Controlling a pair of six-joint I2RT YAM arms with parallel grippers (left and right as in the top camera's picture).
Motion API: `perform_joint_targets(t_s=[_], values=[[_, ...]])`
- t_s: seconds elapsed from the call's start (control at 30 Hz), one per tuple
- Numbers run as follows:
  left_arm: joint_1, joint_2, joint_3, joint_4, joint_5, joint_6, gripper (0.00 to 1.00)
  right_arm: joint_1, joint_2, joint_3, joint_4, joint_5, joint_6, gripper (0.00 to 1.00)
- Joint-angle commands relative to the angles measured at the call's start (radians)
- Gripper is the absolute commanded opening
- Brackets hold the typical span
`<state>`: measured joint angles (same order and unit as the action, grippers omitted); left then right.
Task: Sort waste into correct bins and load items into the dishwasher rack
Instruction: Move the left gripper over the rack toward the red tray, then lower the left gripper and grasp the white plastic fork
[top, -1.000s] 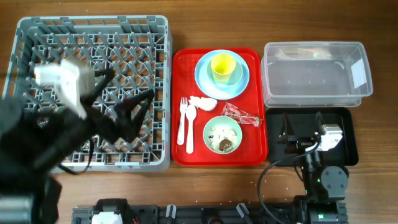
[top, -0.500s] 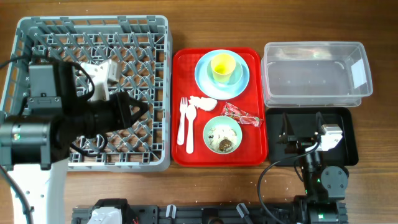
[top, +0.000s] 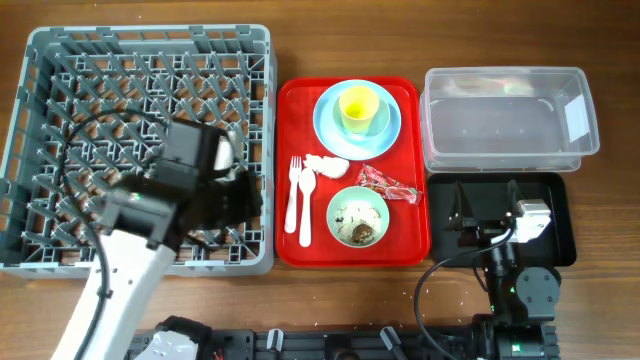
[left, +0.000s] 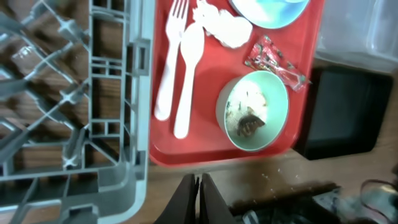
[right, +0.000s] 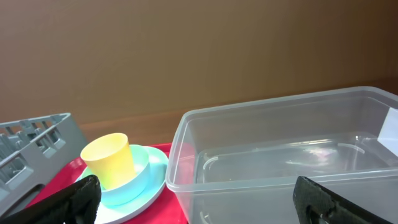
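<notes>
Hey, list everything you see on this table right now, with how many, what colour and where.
dishwasher rack: one, grey, left side
red serving tray: one, centre
plate: one, light blue, far end of the red tray
bowl: one, light blue, on the plate
cup: one, yellow, in that bowl
tissue: one, white, crumpled, mid tray
snack wrapper: one, red, right of the tissue
fork: one, white, tray's left edge
spoon: one, white, beside the fork
mint bowl: one, green, near end of the tray
food scraps: whitish and brown, in the mint bowl
plastic tub: one, clear, far right
black tray: one, near right
left end effector: shut, over the rack's right edge
right end effector: open, over the black tray
</notes>
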<state>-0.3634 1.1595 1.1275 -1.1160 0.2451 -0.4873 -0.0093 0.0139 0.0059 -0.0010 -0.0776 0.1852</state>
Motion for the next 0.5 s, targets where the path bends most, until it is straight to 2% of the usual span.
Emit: perform_joint_targets(t_s=[0.0, 0.03, 0.1, 0.23, 0.47], values=[[-0.233, 0.015, -0.002, 0.066, -0.325, -0.158, 0.04, -0.002, -0.004, -0.001, 0.003, 0.01, 0.005, 1.0], [-0.289, 0.026, -0.002, 0.098, -0.367, -0.157, 0.05, -0.002, -0.004, -0.001, 0.003, 0.009, 0.005, 1.0], [-0.355, 0.036, -0.002, 0.138, -0.37, -0.157, 0.19, -0.002, -0.004, -0.001, 0.003, 0.009, 0.005, 1.0], [-0.4, 0.052, -0.002, 0.227, -0.333, -0.158, 0.04, -0.002, -0.004, -0.001, 0.003, 0.009, 0.005, 1.0], [-0.409, 0.261, -0.002, 0.166, -0.356, -0.158, 0.04, -0.002, -0.004, -0.001, 0.003, 0.01, 0.005, 1.0]])
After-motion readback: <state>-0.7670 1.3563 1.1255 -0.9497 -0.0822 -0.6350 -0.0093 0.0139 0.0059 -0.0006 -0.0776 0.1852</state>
